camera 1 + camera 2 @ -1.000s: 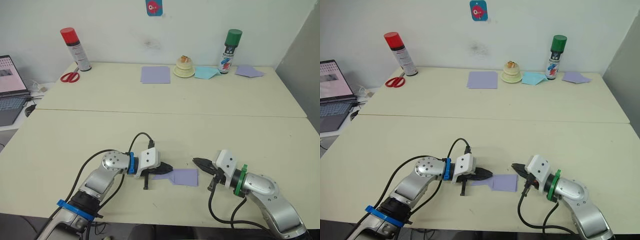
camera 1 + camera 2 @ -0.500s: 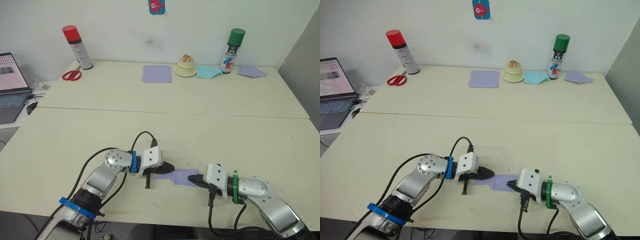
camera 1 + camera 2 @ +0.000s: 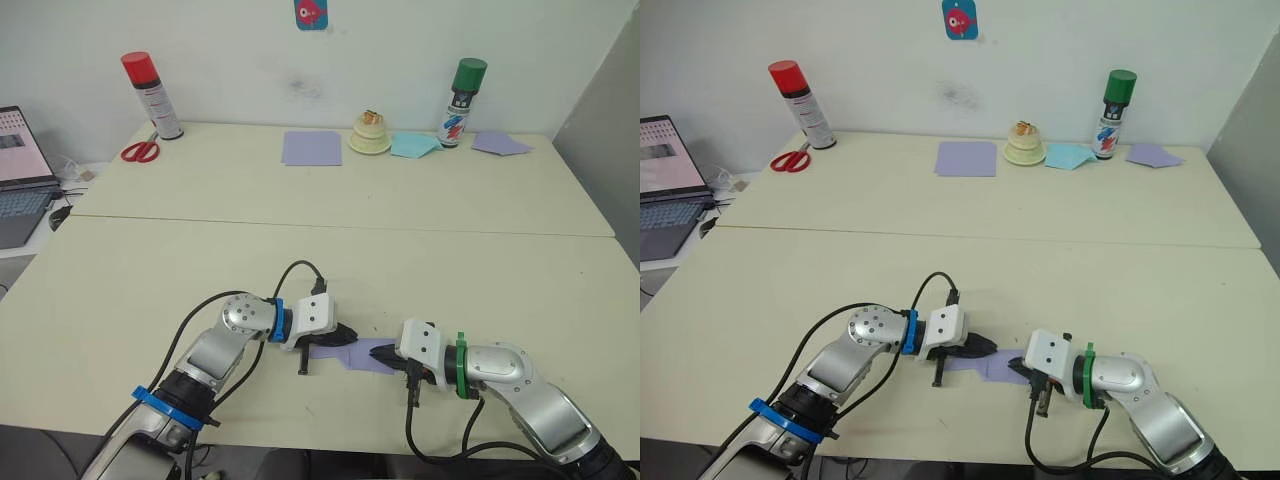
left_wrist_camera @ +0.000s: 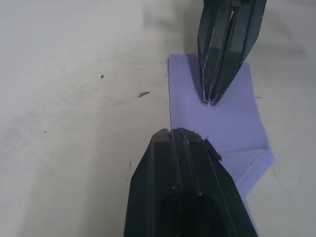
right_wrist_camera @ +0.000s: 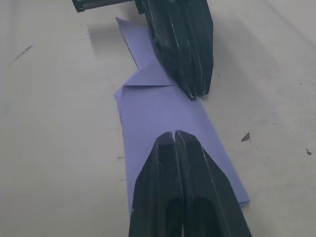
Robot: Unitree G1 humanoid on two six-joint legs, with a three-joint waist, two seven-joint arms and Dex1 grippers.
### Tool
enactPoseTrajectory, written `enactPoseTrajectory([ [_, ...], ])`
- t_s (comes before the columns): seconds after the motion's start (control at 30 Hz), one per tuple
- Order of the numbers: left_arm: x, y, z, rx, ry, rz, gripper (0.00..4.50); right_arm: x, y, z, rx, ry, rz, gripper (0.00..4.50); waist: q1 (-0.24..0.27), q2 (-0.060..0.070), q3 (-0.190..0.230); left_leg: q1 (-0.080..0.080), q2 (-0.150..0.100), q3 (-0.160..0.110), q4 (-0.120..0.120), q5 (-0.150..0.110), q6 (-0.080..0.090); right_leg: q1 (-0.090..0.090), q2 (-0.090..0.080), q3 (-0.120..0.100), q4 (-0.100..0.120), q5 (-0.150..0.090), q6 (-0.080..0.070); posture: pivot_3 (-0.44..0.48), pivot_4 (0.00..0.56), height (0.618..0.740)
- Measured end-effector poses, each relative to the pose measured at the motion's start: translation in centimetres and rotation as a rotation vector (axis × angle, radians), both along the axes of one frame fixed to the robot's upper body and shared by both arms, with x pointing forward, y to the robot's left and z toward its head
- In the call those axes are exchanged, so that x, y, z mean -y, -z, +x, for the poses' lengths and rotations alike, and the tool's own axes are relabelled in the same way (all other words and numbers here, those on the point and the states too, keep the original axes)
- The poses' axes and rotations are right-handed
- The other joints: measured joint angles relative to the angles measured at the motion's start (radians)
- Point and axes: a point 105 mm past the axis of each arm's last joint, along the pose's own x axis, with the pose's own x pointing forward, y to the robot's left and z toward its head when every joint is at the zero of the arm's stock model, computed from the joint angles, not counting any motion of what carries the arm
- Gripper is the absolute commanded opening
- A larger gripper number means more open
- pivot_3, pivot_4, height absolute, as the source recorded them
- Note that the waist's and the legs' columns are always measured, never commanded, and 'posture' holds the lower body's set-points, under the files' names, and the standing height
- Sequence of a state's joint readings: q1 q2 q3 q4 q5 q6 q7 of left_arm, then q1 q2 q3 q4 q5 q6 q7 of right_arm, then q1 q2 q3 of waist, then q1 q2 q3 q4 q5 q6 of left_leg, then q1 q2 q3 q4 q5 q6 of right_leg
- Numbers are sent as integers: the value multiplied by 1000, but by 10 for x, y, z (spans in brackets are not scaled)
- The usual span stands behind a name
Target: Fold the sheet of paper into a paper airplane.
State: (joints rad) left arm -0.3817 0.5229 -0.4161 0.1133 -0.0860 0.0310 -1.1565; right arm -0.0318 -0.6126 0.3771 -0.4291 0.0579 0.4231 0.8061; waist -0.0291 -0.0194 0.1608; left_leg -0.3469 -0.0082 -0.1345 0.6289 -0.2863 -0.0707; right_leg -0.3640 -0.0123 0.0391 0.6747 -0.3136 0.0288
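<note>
While both grippers press with fingers together, left gripper (image 3: 345, 334) at the back edge near the folded corner, right gripper (image 3: 380, 352) mid-sheet, the folded lavender sheet of paper (image 5: 170, 129) lies flat near the table's (image 3: 300, 260) front edge. Risk: sideways drag skews creases or tears paper.

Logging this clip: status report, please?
Left gripper and right gripper: jaws shut, tips pressing flat on the sheet of paper. Paper partly folded, lying on the table. Nothing in the way.
</note>
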Motion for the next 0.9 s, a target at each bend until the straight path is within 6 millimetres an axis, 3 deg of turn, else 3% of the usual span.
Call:
enactPoseTrajectory([
  [0.33, -32, 3, -8, -7, -53, 13, 0, -5, 0, 1, -3, 10, -10, 47, -9, 1, -2, 2, 2, 0, -1, 0, 0, 0, 2, 1, 1, 0, 0, 0, 150, 740],
  [0.9, -67, 4, -24, -48, -112, 36, 0, -10, -4, 3, 16, 20, 12, 47, -15, 3, -3, 2, 3, 0, -1, 0, 0, -3, 3, 2, 3, 0, -1, 0, 150, 740],
])
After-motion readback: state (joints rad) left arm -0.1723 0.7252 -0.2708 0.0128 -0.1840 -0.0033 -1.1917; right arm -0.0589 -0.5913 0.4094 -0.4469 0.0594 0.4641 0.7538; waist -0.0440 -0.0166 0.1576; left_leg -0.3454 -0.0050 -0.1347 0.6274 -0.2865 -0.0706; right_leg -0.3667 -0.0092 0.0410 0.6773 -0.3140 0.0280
